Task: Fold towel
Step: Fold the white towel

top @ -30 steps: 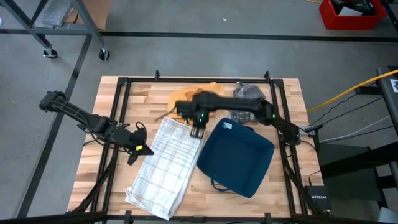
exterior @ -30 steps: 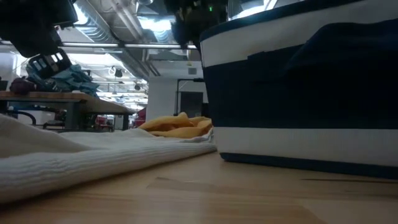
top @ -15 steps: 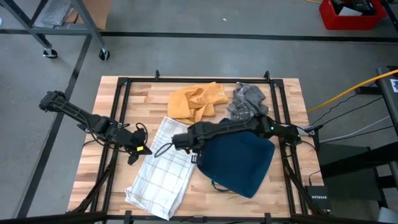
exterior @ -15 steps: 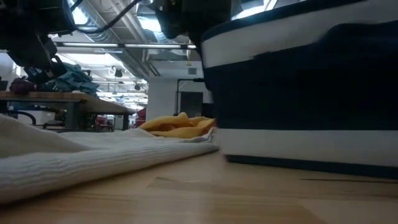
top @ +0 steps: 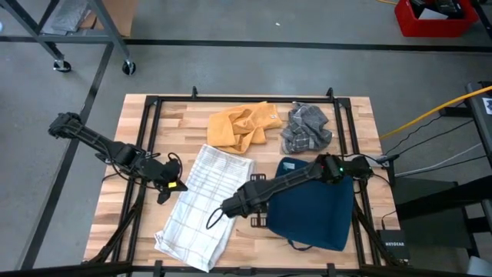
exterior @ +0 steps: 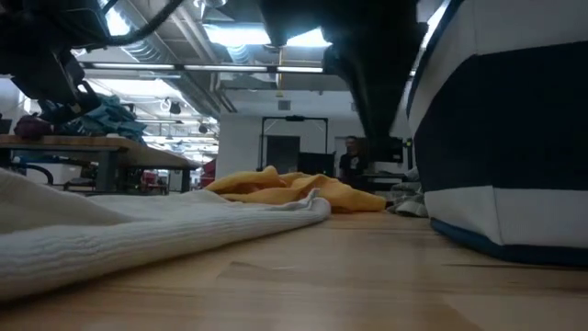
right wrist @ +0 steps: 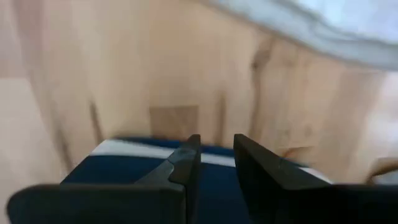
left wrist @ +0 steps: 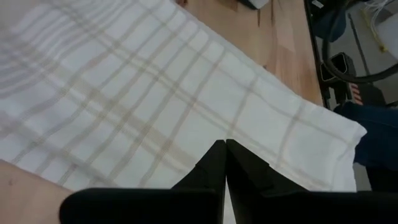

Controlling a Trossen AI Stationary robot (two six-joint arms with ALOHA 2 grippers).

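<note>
The white plaid towel (top: 204, 200) lies flat on the wooden table as a long strip, slanting from the middle to the near left corner. My left gripper (top: 172, 183) is shut and hangs well above the towel's left edge (left wrist: 155, 93). My right gripper (top: 229, 208) points down between the towel and a navy bag with white stripes (top: 315, 211). Its fingers stand a narrow gap apart in the right wrist view (right wrist: 216, 144). The bag's striped wall (right wrist: 124, 165) shows behind them. My right gripper stands close beside the navy bag's left wall (exterior: 432, 129). The wall's white stripe (right wrist: 134, 149) runs across behind both fingers, not between them. Whether a finger touches the bag or holds any part of it, I cannot tell.
A crumpled yellow cloth (top: 242, 123) and a grey cloth (top: 307, 127) lie at the table's far side. Bare wood (top: 246, 246) shows between towel and bag at the near edge. Black frame rails (top: 150, 131) run along the table's sides. A person (exterior: 349, 158) stands far behind the table.
My right gripper has swung from the bag's far left corner toward the table's near edge, sinking a little, and now stands beside the towel's right edge. The navy bag has slid toward the table's right and near edges and turned squarer to the table.
</note>
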